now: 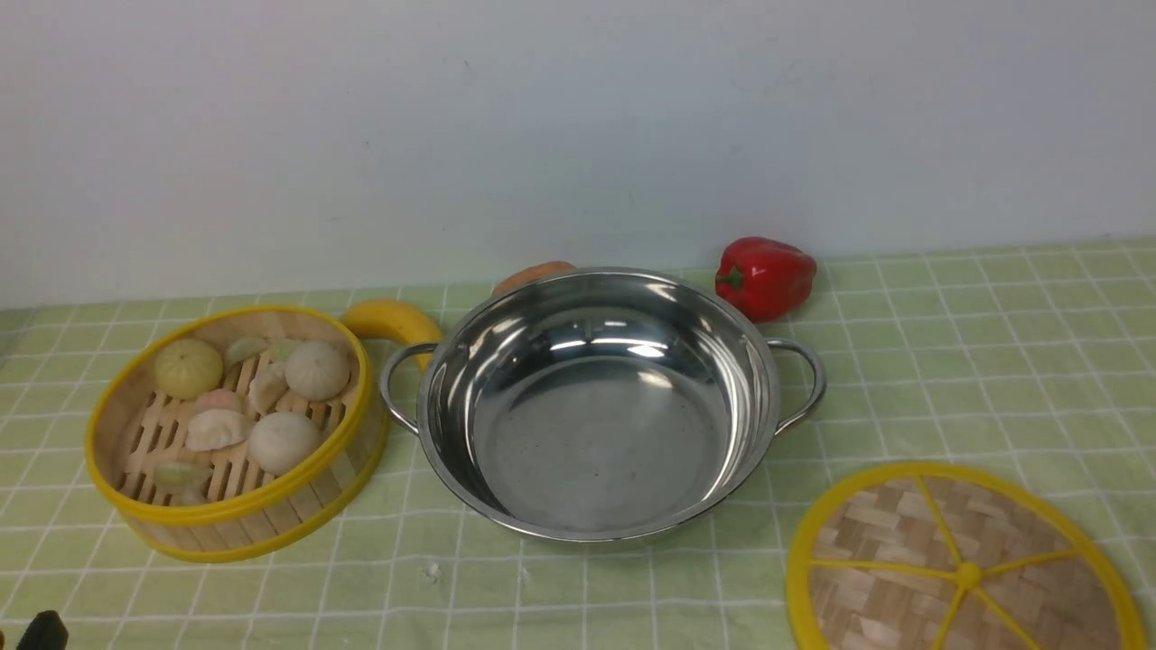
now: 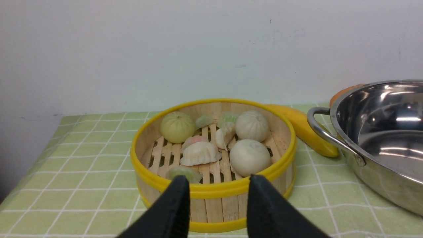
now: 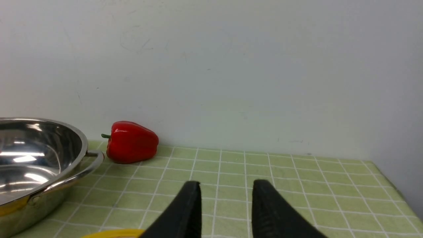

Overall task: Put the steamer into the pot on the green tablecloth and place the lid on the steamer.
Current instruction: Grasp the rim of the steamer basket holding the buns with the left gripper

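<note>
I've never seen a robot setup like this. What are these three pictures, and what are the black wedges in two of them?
This robot has two arms. The wide picture looks forward from between them. The other two come from a camera on each wrist; the black wedges are the left fingers and right fingers, both pairs open, holding nothing. On the green tablecloth sit a steamer of buns, an empty steel pot, a woven lid, a red pepper and a banana.
</note>
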You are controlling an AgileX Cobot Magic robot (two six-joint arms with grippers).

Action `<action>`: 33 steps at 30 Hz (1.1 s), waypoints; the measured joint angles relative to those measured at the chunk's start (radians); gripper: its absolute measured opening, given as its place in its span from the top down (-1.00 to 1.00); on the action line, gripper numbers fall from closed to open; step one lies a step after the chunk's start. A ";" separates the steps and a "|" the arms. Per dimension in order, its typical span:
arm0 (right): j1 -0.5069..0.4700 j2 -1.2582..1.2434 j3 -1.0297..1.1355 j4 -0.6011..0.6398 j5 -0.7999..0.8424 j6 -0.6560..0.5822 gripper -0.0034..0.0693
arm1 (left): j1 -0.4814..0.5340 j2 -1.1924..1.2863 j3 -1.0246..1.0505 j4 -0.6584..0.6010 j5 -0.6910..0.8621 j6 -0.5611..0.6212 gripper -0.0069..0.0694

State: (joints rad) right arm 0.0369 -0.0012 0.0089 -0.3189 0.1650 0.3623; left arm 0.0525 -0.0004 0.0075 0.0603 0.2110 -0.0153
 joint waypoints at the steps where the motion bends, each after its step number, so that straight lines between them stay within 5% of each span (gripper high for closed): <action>1: 0.000 0.000 0.000 0.000 0.000 0.000 0.24 | 0.000 0.000 0.000 0.000 0.000 0.000 0.18; 7: 0.000 0.000 0.000 0.014 -0.030 0.012 0.23 | 0.000 0.000 0.000 -0.002 -0.002 0.000 0.18; 11: 0.000 0.000 0.000 0.112 -0.207 0.106 0.23 | 0.000 0.000 0.000 -0.084 -0.105 -0.044 0.18; 20: 0.000 0.000 0.000 0.194 -0.665 0.285 0.23 | 0.000 0.000 0.000 -0.420 -0.513 -0.384 0.18; 29: 0.000 0.000 -0.012 0.200 -0.894 0.372 0.23 | 0.000 -0.001 -0.031 -0.376 -0.788 -0.434 0.18; 33: 0.000 0.030 -0.161 0.205 -0.836 0.225 0.23 | 0.000 0.056 -0.210 -0.255 -0.829 -0.351 0.18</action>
State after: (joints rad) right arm 0.0369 0.0285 -0.1524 -0.1134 -0.6712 0.5868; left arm 0.0525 0.0554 -0.2025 -0.1943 -0.6177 -0.3664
